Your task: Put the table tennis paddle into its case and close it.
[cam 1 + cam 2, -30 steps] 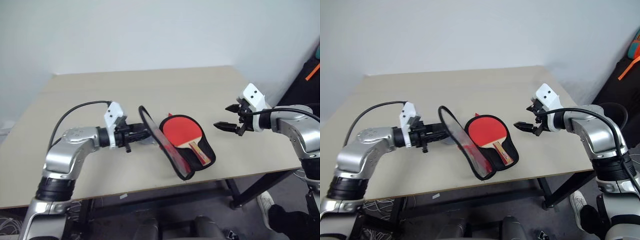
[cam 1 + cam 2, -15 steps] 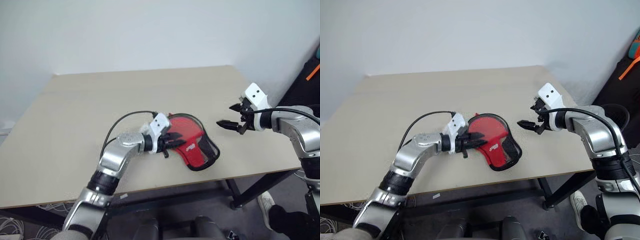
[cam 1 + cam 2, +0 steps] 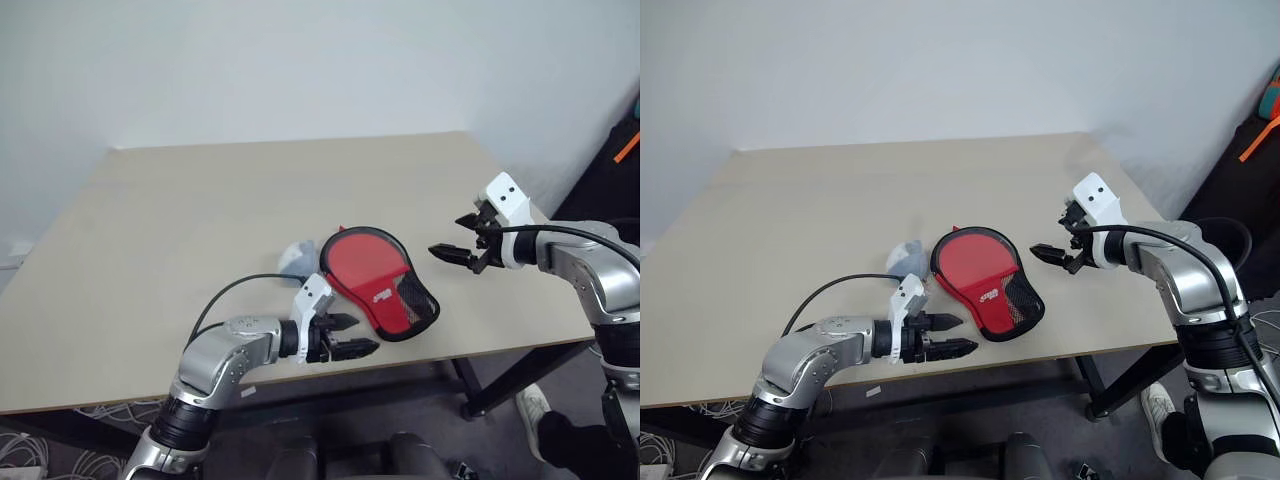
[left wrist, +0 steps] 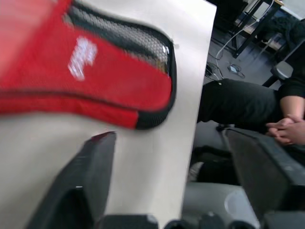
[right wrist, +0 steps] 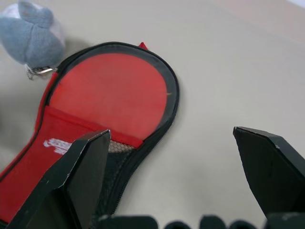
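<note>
— Case first: where does the paddle-shaped black fabric case (image 3: 380, 285) with its red panel, black mesh and small white logo lie?

— Flat on the pale beige table (image 3: 200, 210), toward the front edge, with its cover folded down. The round end points toward the far side of the table and the narrow mesh end toward the near right. Through the clear side, the round red-rubber face of the table tennis paddle (image 5: 112, 93) shows inside the black rim.

— And its wooden handle?

— Hidden under the red panel and the mesh.

— What is the left gripper (image 3: 347, 336) doing?

— It hangs low over the table near its front edge, just beside the case's near left side and apart from it. Its two black fingers are spread and hold nothing.

— The right gripper (image 3: 455, 240)?

— It hovers above the table to the right of the case, well clear of it, pointing toward it. Its fingers are spread wide and empty too.

— Anything else near the case?

— A small pale grey-blue fuzzy lump (image 3: 296, 258) lies on the table at the case's far left side, close to the rim; a small metal clasp (image 5: 35, 71) sits between it and the case.

— Is the zipper done up?

— I cannot tell from these views.
</note>
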{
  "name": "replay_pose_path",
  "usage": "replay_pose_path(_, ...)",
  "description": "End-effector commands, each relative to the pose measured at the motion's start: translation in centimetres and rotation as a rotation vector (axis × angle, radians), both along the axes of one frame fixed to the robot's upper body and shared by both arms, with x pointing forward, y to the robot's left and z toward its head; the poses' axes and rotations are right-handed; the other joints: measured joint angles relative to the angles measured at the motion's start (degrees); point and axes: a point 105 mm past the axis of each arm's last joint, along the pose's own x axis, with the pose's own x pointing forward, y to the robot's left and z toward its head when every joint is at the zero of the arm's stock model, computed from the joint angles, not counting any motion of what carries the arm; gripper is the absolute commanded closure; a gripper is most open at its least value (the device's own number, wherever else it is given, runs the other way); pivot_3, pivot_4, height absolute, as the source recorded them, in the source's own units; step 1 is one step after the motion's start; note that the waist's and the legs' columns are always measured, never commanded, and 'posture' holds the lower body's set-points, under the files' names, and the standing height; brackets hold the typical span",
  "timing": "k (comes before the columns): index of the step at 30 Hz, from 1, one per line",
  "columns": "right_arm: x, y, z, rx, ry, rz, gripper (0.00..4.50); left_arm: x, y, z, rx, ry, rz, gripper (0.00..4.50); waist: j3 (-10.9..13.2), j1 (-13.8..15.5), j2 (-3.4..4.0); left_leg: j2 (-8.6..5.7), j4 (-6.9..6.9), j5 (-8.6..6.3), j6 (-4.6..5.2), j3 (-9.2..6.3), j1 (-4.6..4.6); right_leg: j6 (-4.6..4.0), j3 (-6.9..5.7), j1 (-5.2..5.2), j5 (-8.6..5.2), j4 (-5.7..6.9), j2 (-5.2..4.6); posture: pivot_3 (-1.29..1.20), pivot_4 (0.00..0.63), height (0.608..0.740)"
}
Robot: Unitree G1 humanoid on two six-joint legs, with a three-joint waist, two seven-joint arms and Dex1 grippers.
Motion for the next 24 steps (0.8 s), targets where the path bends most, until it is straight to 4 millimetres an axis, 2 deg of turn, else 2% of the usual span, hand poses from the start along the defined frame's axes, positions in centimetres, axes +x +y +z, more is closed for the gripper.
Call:
replay_pose_path(1,-0.2,0.2,1.7,0.021,-0.06,0.001,0.0,0.1,-0.3,0.2,-0.007,0.012,0.011,0.73,0.0,0.1,0.0,-0.01,0.01,0.0,0.0,0.0,0.0,0.0,0.0,0.01,0.0,0.0,0.0,0.0,0.0,0.74)
replay_pose_path(7,-0.3,0.4,1.6,0.031,-0.057,-0.006,0.0,0.6,-1.2,-0.8,-0.037,0.109,0.061,0.73,0.0,0.0,-0.01,-0.03,0.01,0.0,0.0,0.0,-0.01,-0.01,0.0,0.02,-0.01,-0.02,-0.02,0.0,0.0,0.74)
replay_pose_path(11,-0.5,0.7,1.6,0.041,-0.055,-0.007,0.0,1.6,-1.8,-2.2,-0.031,0.225,0.139,0.73,0.0,0.1,0.04,-0.04,0.02,0.0,0.0,-0.02,0.01,0.0,-0.01,0.06,0.0,-0.01,-0.02,0.0,0.0,0.74)
replay_pose_path(18,-0.7,1.2,1.6,0.052,-0.056,0.0,0.0,2.3,-3.4,-3.2,0.017,0.314,0.204,0.73,-0.1,0.2,0.04,-0.15,0.08,0.03,0.05,-0.12,0.08,-0.01,-0.01,0.27,-0.01,-0.05,-0.04,0.0,0.0,0.74)
replay_pose_path(24,-0.9,1.5,1.6,0.058,-0.054,0.002,0.0,3.0,-4.2,-3.3,0.025,0.386,0.288,0.73,-0.1,0.9,0.04,-0.24,0.14,0.04,0.07,-0.22,0.33,-0.05,-0.01,0.63,-0.06,-0.14,-0.06,0.0,0.0,0.74)
